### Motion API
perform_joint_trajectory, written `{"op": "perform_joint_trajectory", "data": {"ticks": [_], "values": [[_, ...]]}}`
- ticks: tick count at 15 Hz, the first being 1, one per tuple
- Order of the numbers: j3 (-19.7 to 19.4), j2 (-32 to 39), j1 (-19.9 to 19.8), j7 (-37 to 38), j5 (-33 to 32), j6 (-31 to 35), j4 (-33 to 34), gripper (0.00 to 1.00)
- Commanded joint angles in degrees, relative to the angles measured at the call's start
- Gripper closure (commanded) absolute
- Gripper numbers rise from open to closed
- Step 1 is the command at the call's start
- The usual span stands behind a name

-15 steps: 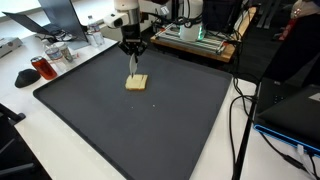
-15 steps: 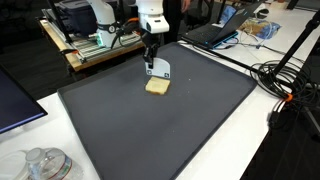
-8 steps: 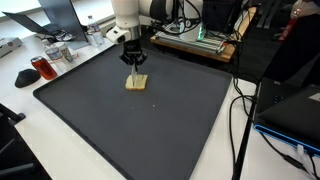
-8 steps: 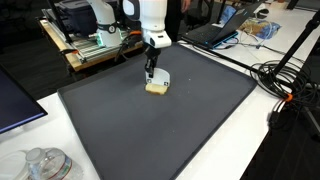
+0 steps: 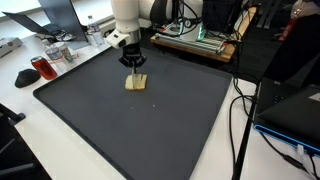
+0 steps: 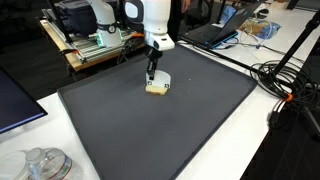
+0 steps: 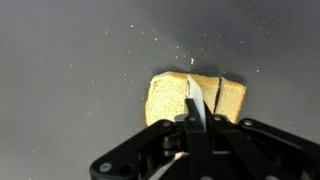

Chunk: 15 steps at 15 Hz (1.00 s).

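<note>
- The gripper (image 5: 134, 63) hangs over the far part of the dark mat (image 5: 150, 130). Its jaws are closed tight on a thin knife (image 7: 193, 92) that points down.
- The bread (image 6: 157, 87) lies flat on the mat near its far edge, directly under the gripper. In the wrist view the blade crosses its middle, and a split shows near one side.
- I cannot tell whether the tip touches the bread or sits just above it.
- Nothing pins the bread to the mat. A sideways push from the blade would likely drag it rather than cut it.
- Pressing down too far could drive the tip into the mat and gouge it.
- The knife is broad and clamped only between the jaws, so a side load could twist it in the grip.
- Crumbs (image 7: 178, 47) dot the mat beyond the bread, and a rough stroke could crumble it further.
</note>
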Motion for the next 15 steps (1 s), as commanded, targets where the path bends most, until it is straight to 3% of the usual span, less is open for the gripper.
{"op": "perform_joint_trajectory", "data": {"ticks": [1, 15], "values": [[0.4, 2.1, -0.2, 0.0, -1.5, -2.9, 2.1, 0.99], [2.0, 8.8, -1.7, -3.4, 0.9, -6.7, 5.9, 0.99]]}}
